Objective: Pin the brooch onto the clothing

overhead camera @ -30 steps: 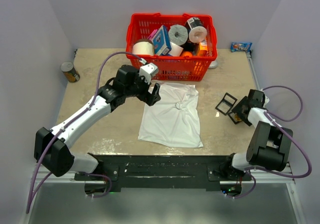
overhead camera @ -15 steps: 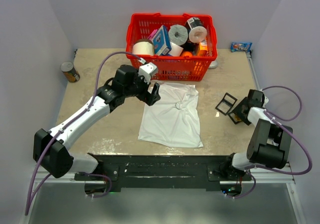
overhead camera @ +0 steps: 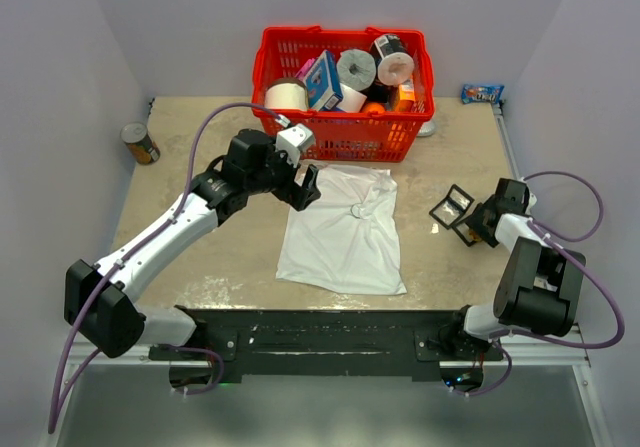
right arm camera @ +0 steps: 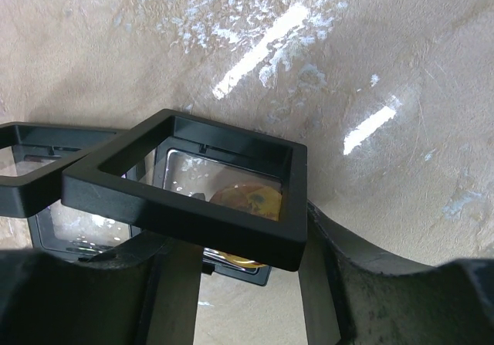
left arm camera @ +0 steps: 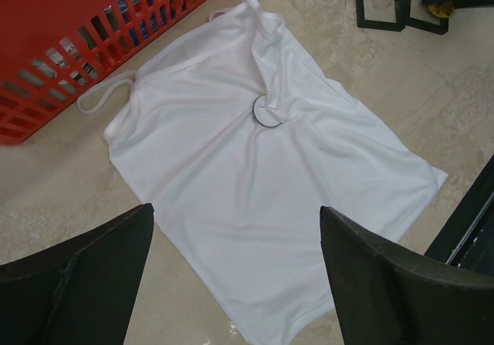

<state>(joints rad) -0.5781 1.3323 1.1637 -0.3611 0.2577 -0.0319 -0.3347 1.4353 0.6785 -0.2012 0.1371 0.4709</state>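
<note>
White T-shirt (overhead camera: 345,237) is laid flat for pinning — left jaws are spread above it; right jaws are set about the frame (right arm camera: 185,220) holding the brooch (right arm camera: 247,204), grip unconfirmed.

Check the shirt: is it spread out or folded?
Spread out. The shirt lies open and flat on the table, with creases gathered only at a ring near its neck.

Bare tabletop (overhead camera: 230,267) lies open left of the white T-shirt (overhead camera: 345,237). A red basket (overhead camera: 345,92) blocks its far edge, seemingly touching; black display frames (overhead camera: 452,207) stand near on its right.
</note>
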